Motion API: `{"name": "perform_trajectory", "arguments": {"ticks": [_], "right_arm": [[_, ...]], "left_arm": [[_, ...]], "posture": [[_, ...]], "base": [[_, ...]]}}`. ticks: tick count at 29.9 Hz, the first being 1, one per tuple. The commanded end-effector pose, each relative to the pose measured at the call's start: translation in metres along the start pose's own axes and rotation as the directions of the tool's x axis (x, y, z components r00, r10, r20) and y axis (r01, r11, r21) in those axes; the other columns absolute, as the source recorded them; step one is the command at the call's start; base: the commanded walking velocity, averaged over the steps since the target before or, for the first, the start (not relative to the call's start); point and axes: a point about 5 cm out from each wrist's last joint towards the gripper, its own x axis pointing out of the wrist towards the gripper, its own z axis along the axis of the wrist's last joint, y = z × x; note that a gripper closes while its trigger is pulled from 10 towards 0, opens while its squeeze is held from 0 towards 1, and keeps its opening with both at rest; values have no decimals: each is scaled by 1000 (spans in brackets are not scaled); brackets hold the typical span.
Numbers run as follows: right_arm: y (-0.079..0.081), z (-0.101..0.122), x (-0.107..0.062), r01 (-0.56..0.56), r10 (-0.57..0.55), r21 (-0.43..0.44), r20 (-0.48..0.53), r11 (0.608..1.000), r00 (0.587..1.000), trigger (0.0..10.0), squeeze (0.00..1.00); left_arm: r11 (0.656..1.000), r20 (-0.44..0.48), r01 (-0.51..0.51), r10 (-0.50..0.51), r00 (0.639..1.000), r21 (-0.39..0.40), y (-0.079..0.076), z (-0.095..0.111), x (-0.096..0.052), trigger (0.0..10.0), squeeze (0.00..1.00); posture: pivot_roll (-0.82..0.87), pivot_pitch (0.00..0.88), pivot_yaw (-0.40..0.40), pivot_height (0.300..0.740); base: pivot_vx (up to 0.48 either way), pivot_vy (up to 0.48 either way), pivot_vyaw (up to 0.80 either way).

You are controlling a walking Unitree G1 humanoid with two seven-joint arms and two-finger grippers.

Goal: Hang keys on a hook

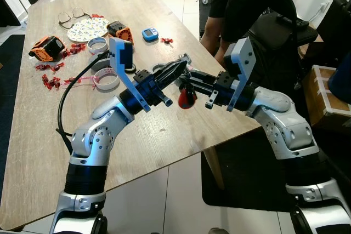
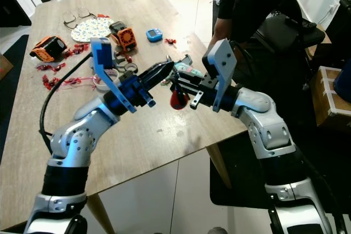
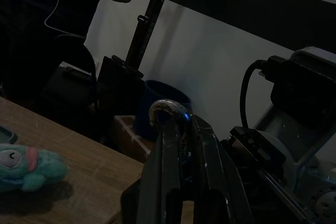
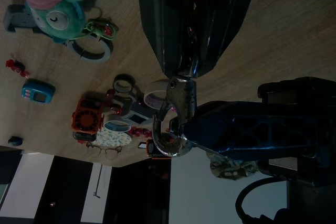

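Note:
Both arms meet over the right part of the wooden table [image 1: 164,135]. My left gripper [image 1: 180,68] is shut on a curved metal hook [image 3: 169,109], which sticks out past its fingertips. My right gripper [image 1: 187,82] faces it, shut on the keys' metal clasp [image 4: 177,92], and a red fob [image 1: 186,100] dangles beneath. In the right wrist view the hook [image 4: 169,142] is the clasp's own curved end.
A teal plush toy [image 2: 187,69] lies just behind the grippers. Tape rolls [image 1: 107,79], orange gadgets [image 1: 46,46], a blue timer [image 1: 150,34], glasses [image 1: 71,16] and red scraps litter the far left. A person [image 1: 241,4] stands at the table's right edge beside a black bag.

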Motion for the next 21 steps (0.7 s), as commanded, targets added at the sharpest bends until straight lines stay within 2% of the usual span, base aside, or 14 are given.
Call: {"name": "perform_trajectory", "arguments": {"ticks": [1, 2, 4, 5, 10, 11, 12, 17, 18, 19, 21], "right_arm": [[4, 5, 7, -28, 29, -22, 20, 999, 999, 0, 0], [5, 6, 7, -29, 30, -23, 21, 999, 999, 1529, 0], [5, 6, 7, -32, 32, -24, 23, 999, 999, 5529, 0], [6, 6, 8, -37, 37, -23, 25, 999, 999, 10000, 0], [6, 7, 8, -31, 31, -26, 26, 999, 999, 10000, 0], [6, 7, 8, -29, 30, -27, 27, 999, 999, 10000, 0], [6, 7, 8, -28, 29, -27, 27, 999, 999, 10000, 0], [6, 8, 8, -28, 29, -29, 28, 999, 999, 10000, 0], [6, 8, 8, -29, 30, -29, 28, 999, 999, 10000, 0], [6, 8, 8, -30, 31, -30, 29, 999, 999, 10000, 0], [6, 8, 8, -31, 32, -30, 29, 999, 999, 10000, 0]], "left_arm": [[1000, -34, 26, -26, 999, 3, -4, -4, -1, 10000, 0], [1000, -34, 26, -26, 999, 3, -4, -4, -1, 10000, 0], [1000, -33, 27, -27, 999, 1, -4, -4, -1, 10000, 0], [1000, -32, 27, -27, 999, 1, -4, -4, 0, 10000, 0], [999, -26, 39, -40, 999, -12, -6, -5, 1, 10000, 0], [999, -17, 40, -40, 999, -21, -6, -5, 1, 9686, 0], [999, -8, 42, -42, 999, -31, -6, -5, 1, 0, 0], [998, -7, 46, -46, 999, -30, -6, -3, 1, 0, 0], [999, -10, 34, -34, 999, -32, -5, -4, 1, 10000, 298], [999, -14, 20, -20, 1000, -29, -4, -4, 1, 10000, 259], [1000, -17, 12, -13, 1000, -28, -3, -4, 1, 10000, 259]], "posture": [[-179, 147, 105, 740], [-179, 147, 105, 740], [-179, 147, 105, 740], [-179, 147, 105, 740], [-179, 147, 105, 740], [-179, 147, 105, 740], [-179, 147, 105, 740], [-179, 147, 105, 740], [-179, 147, 105, 740], [-179, 147, 105, 740], [-179, 147, 105, 740]], "base": [[0, 0, 0], [0, 0, 0], [0, 0, 0], [0, 0, 0], [0, 0, 0], [0, 0, 0], [0, 0, 0], [0, 0, 0], [0, 0, 0], [0, 0, 0], [0, 0, 0]]}}
